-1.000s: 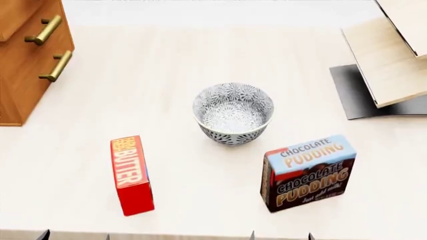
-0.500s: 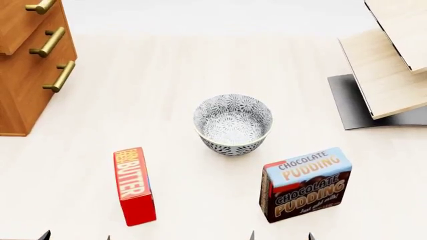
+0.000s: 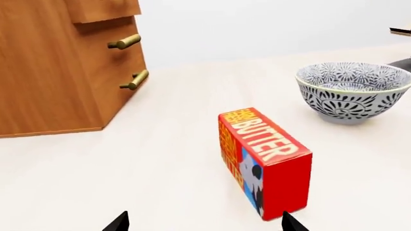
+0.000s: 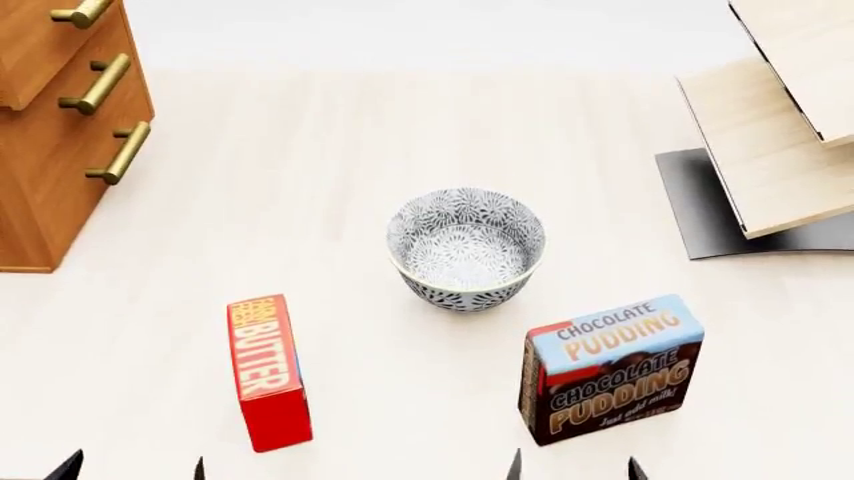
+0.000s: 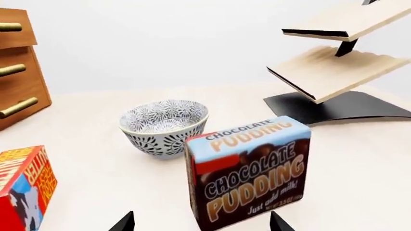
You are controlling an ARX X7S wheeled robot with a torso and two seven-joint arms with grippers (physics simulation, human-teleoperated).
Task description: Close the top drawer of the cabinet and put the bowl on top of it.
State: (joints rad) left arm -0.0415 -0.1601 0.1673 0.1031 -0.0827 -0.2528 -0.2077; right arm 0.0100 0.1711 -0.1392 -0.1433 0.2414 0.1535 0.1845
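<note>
The bowl (image 4: 466, 248), white with a grey-blue petal pattern, stands upright mid-table and is also seen in both wrist views (image 3: 353, 91) (image 5: 165, 126). At the far left is the orange-brown cabinet (image 4: 60, 170) (image 3: 57, 72). Its top drawer (image 4: 40, 50) (image 3: 103, 9) juts out past the front below it. My left gripper (image 4: 134, 470) (image 3: 204, 224) is open at the near edge, just short of the butter box. My right gripper (image 4: 574, 470) (image 5: 201, 224) is open too, just short of the pudding box. Neither holds anything, and both are well short of the bowl.
A red butter box (image 4: 270, 372) (image 3: 266, 159) stands at the near left of the bowl. A chocolate pudding box (image 4: 611, 368) (image 5: 250, 168) stands at its near right. A pale wood shelf (image 4: 787, 120) on a black base (image 4: 701, 190) is at the far right.
The head view first shifted, so everything slid lower in it and more of the cabinet shows. Since then, both pairs of fingertips have shifted slightly at the bottom edge. The table objects have not moved.
</note>
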